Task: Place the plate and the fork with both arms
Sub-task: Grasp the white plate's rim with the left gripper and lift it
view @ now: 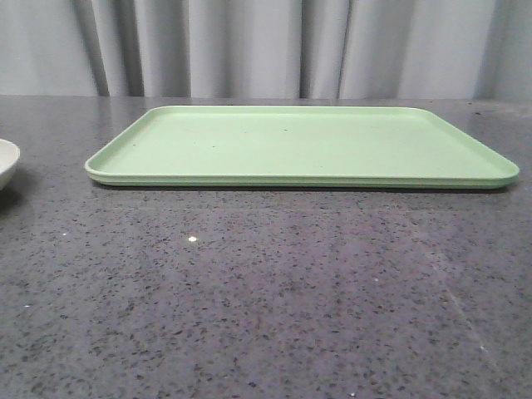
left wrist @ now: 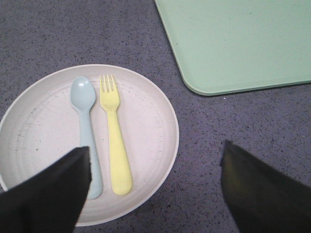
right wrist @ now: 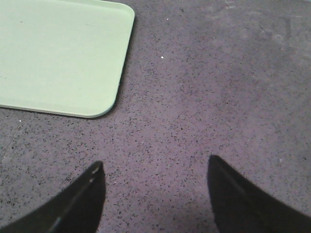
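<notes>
The cream plate [left wrist: 146, 121] lies on the dark speckled table beside a corner of the green tray; only its edge [view: 5, 162] shows at the far left of the front view. The yellow fork [left wrist: 115, 136] lies on the plate, parallel to a pale blue spoon [left wrist: 86, 131]. My left gripper [left wrist: 155, 150] is open above the plate's rim, one finger over the plate near the spoon's handle, the other over bare table. My right gripper [right wrist: 154, 167] is open and empty over bare table beside another tray corner. Neither arm shows in the front view.
A large flat light-green tray [view: 303, 143] lies across the middle of the table; its corners show in the left wrist view [left wrist: 233, 43] and the right wrist view [right wrist: 58, 53]. Grey curtains hang behind the table.
</notes>
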`<state>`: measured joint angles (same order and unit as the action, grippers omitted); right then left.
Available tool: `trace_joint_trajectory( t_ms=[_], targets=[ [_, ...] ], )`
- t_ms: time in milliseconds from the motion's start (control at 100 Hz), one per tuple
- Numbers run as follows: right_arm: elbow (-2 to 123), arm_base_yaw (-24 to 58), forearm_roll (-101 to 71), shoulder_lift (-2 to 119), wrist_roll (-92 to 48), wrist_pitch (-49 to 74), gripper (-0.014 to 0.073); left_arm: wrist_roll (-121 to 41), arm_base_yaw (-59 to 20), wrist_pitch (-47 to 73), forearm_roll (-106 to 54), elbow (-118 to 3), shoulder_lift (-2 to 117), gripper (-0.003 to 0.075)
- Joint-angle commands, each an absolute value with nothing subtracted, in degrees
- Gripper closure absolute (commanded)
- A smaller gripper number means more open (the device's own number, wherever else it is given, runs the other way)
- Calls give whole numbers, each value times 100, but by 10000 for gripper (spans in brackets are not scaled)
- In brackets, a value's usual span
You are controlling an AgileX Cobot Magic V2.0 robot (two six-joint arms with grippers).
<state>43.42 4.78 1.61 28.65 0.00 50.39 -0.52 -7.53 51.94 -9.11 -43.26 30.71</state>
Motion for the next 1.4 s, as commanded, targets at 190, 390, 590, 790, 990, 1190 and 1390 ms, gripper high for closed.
trace_joint_trajectory(
  t_ms=[190, 390, 590, 790, 990, 1190, 1390],
  targets=[
    [4538, 442, 197, 2943, 0, 4645, 50, 0, -790, 4828, -986, -4527, 3148, 137],
    [4538, 442, 197, 2943, 0, 4645, 50, 815, -790, 4860, 164, -4527, 3148, 169],
    [4538, 442, 197, 2943, 0, 4645, 50, 1548, -790, 4901, 1331, -4527, 3191, 169],
    [4538, 442, 197, 2943, 0, 4656, 50, 2124, -790, 5141, 2250, -4527, 3655, 169],
    [4538, 442, 197, 2943, 0, 4675, 50, 2450, -673, 4970, 2839, -4527, 4334, 180],
    [4538, 442, 197, 2943, 0, 4701, 50, 2450, 170, 4385, 2784, -4527, 4956, 208],
    [4538, 442, 197, 2943, 0, 4766, 50, 1681, 1115, 3702, 1894, -4527, 5422, 208]
  ],
)
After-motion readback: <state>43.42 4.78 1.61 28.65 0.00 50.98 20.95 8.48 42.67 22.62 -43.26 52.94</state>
